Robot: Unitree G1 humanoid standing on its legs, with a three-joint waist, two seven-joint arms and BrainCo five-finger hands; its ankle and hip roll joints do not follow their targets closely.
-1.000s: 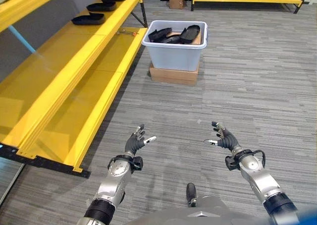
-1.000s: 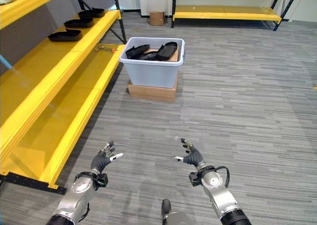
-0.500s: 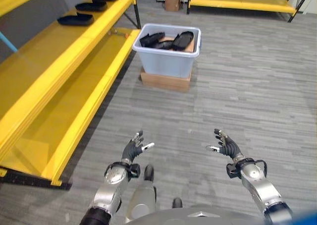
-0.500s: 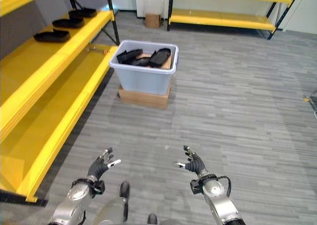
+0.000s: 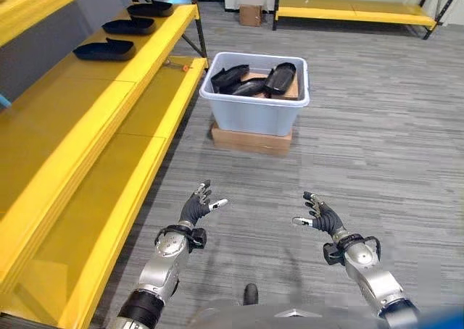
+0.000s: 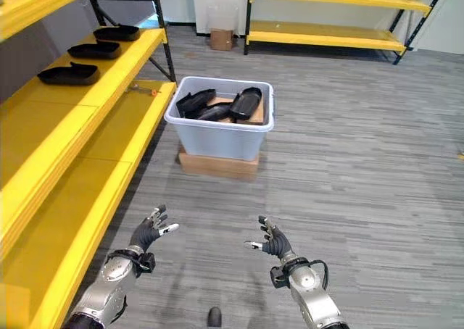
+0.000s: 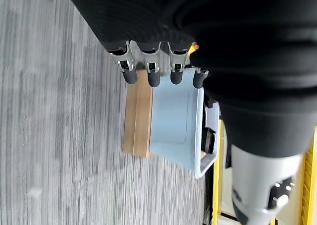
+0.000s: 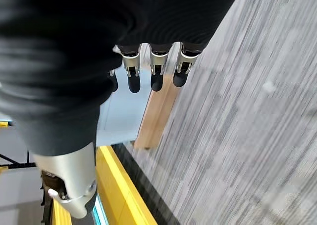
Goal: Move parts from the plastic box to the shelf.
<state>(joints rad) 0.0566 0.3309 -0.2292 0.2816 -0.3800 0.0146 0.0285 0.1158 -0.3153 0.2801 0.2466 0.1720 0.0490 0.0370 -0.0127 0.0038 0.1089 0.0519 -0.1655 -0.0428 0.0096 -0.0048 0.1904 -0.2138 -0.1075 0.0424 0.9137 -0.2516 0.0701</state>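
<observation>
No legible text, labels or numbers, seemingly none

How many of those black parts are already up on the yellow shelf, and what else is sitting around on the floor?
Black parts on the yellow shelf: 3
Plastic box holding more black parts, too overlapped to count: 1
Flat cardboard box under it: 1
Small cardboard box by the far shelf: 1
Total: 6

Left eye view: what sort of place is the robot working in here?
Probably a warehouse or factory storeroom. Long yellow shelf racking lines the left side and the far wall, black moulded parts lie on it, and a plastic box of more parts stands on grey flooring.
</observation>
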